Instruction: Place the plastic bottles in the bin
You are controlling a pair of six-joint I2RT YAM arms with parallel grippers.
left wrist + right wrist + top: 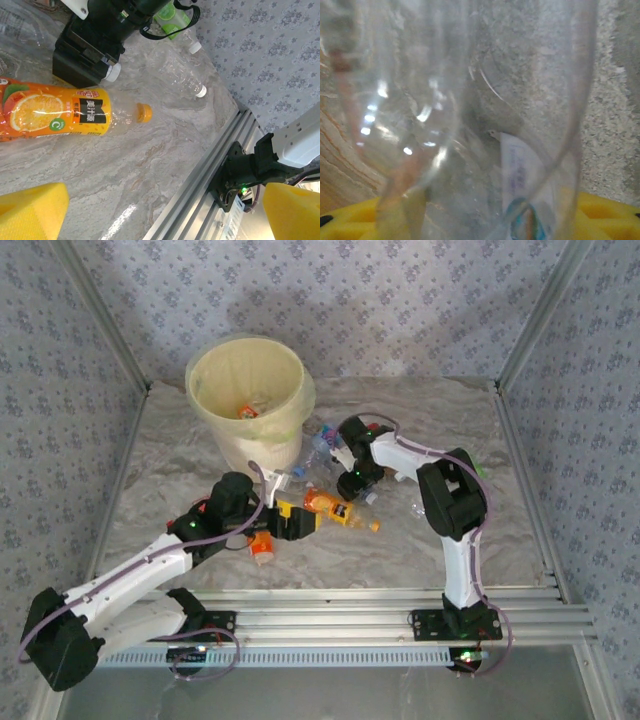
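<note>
On the grey marble-patterned tabletop (440, 430), a clear plastic bottle with an orange label (338, 508) lies on its side. Its long axis runs left to right, with the cap pointing right. The left gripper (298, 522) gapes wide just beside it. The round cream bin (205, 400) stands behind. The right gripper (352, 483) presses close to a transparent bottle (470, 120), and whether it is gripping cannot be told.

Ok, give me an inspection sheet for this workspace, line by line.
Surface: marble-look table.
Job's things: bin holding an orange-labelled bottle; orange juice bottle and clear bottles lying on the table.
Clutter: nothing seen.
Grippers: left claw open near the juice bottle; right claw around a transparent bottle, grip unclear.
Cables: purple cables along both arms.
Surroundings: patterned walls, aluminium frame.
</note>
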